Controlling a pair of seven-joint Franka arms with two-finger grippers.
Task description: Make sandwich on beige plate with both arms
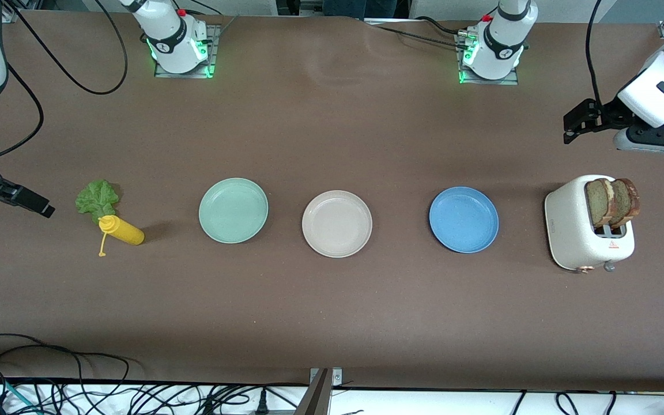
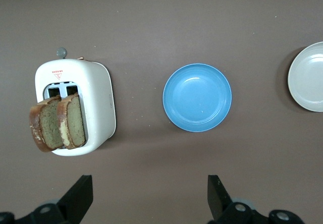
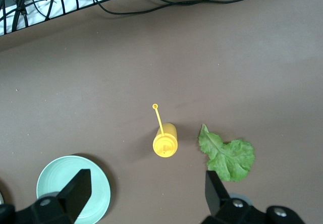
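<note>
1. On the brown table [image 1: 332,323], three round plates sit in a row, well apart from one another: mint green plate [image 1: 233,210] toward the right arm's end, beige plate [image 1: 337,223] in the middle, blue plate [image 1: 464,219] toward the left arm's end. All three are bare.
2. White toaster [image 1: 588,230] stands at the left arm's end of the row, past the blue plate. Two brown bread slices [image 1: 613,202] with darker crust stand upright in its slots, side by side and touching. A small red triangle mark with tiny print sits on the toaster's top face by the slots; the print is too small to read. A grey lever knob projects from its short end, near the top.
3. Green lettuce leaf [image 1: 97,197] lies flat on the table at the right arm's end. A yellow squeeze bottle [image 1: 121,230] stands upright just beside the leaf, nearer the front camera, its cap strap trailing loose.
4. Left gripper [image 2: 150,196]: raised over the table between toaster and blue plate, fingers spread wide, nothing between them.
5. Right gripper [image 3: 146,193]: raised over the table near bottle, leaf and mint green plate, fingers spread wide, holding nothing.
6. Base rings of both arms carry a dark band with lettering, not legible; green lights glow at both bases.
7. Black cables [image 1: 78,380] lie along the table edge nearest the front camera.
</note>
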